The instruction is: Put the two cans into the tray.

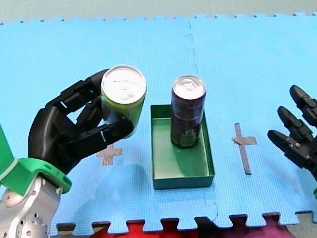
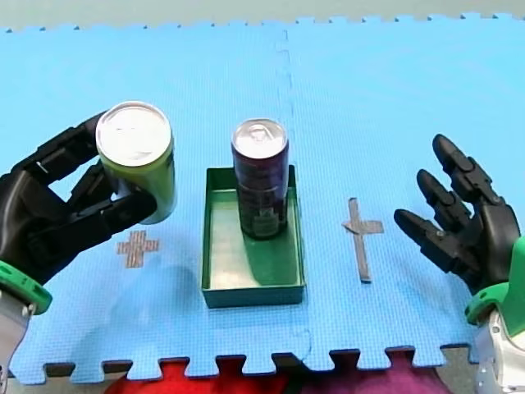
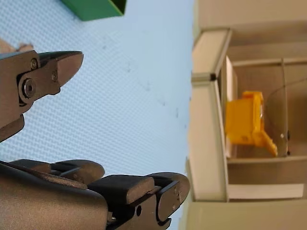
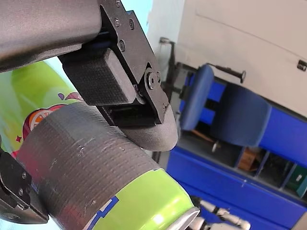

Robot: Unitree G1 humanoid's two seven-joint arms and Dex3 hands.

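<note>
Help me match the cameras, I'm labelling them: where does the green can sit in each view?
First head view: green can left of centre, in the left hand; right hand at the right edge.
Second head view: the can at left, beside the green tray.
First wrist view: mat and the tray's corner instead.
Second wrist view: the can lower left, between fingers.
Shared landmark: the tray.

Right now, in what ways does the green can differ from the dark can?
The green can is lime; the dark can is deep purple. The left hand grips the green can, raised left of the tray; the dark can stands untouched inside the tray. Both have silver lids. The empty right hand is at the right.
</note>
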